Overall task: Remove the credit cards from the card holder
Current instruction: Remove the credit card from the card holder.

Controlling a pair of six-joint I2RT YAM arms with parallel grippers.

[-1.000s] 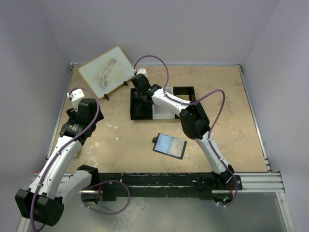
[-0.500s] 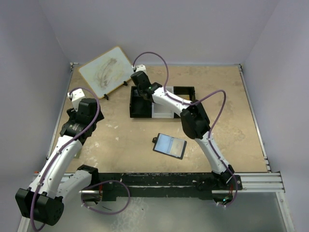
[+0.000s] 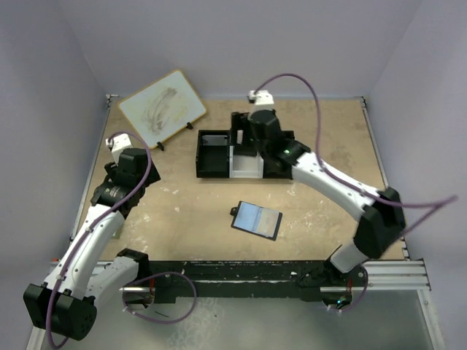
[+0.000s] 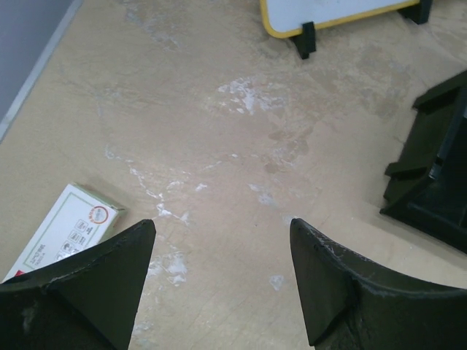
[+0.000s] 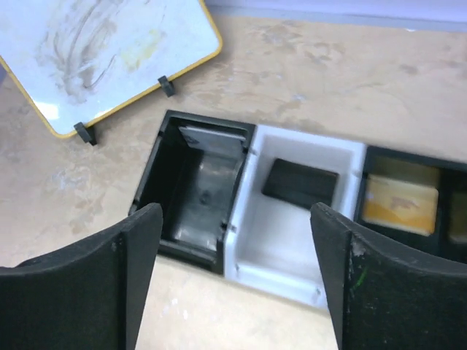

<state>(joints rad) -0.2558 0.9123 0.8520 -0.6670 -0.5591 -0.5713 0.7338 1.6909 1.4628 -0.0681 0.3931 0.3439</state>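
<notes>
White with a thin green border, a small box [image 4: 62,233] lies flat near the left edge of the table [image 3: 328,197]. It carries a red ring mark and a row of tiny icons. Its print is too small to read. The left gripper [image 4: 222,222] hangs well above bare tabletop beside that box, its two dark fingers spread wide with nothing between them.

At the far left corner a yellow-framed whiteboard [image 3: 160,109] stands tilted on two black feet. Only grey and yellowish smears show on it, no legible writing.

Right of it, towards the far edge, sits the three-compartment tray [image 3: 200,154], black, white and black from left to right. A pale grey card [image 5: 211,138] leans against the far wall of the left black compartment. A dark card [image 5: 300,182] lies flat in the white middle compartment, a little askew. A flat yellow-orange piece [image 5: 401,203] lies in the right black compartment, and any marking on it is blurred.

The card holder [image 3: 257,219] lies opened flat near the middle of the near edge, well apart from the tray and from both grippers. Its left half shows pale blue and its right half is pale beige-grey.

The right gripper [image 5: 237,208] hovers over the tray, fingers wide apart and gripping nothing.
</notes>
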